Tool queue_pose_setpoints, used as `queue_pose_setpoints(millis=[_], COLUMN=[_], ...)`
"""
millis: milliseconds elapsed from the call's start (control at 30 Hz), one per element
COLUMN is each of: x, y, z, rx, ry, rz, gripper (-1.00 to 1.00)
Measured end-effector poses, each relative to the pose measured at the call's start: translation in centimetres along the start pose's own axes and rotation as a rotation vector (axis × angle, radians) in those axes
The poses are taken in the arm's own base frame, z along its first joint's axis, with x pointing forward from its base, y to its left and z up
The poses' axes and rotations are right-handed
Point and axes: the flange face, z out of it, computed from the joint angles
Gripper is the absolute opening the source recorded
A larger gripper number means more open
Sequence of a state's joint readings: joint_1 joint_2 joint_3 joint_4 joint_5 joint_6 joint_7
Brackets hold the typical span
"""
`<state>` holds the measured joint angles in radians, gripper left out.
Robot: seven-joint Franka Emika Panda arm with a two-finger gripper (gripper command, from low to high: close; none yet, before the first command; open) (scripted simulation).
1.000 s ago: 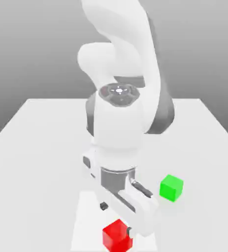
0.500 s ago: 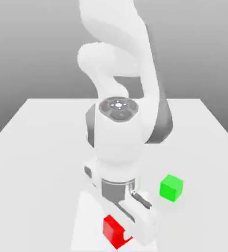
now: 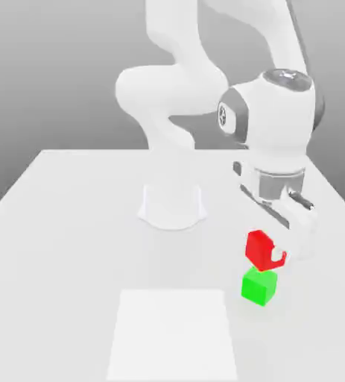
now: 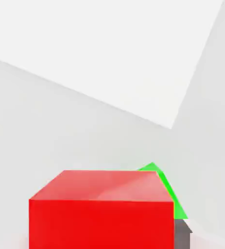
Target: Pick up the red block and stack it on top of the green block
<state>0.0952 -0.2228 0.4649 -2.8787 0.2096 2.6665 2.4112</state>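
Note:
The red block (image 3: 260, 247) hangs in the air, held in my gripper (image 3: 272, 252), which is shut on it. Directly below it the green block (image 3: 259, 286) rests on the white table (image 3: 71, 224). A thin gap seems to separate the two cubes. The hand view has the red block (image 4: 102, 209) close up, with a sliver of the green block (image 4: 168, 190) peeking out behind its edge.
A lighter white square patch (image 3: 173, 336) marks the table at the front, also seen in the hand view as a pale panel (image 4: 109, 53). The arm's round base (image 3: 172, 205) stands at the table's middle, to the exterior view's left of the blocks.
The gripper closed on the red block at the front patch, lifted it, and the arm swung to the exterior view's right, bringing the cube over the green block.

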Motion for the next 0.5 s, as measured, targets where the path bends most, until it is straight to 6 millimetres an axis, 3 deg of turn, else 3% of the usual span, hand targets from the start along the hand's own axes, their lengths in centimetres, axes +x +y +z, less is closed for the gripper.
queue_pose_setpoints(millis=[500], x=[0.4], y=[0.1], z=[6.0], rx=[0.018], ry=[0.031], rz=[0.022], gripper=[-1.0])
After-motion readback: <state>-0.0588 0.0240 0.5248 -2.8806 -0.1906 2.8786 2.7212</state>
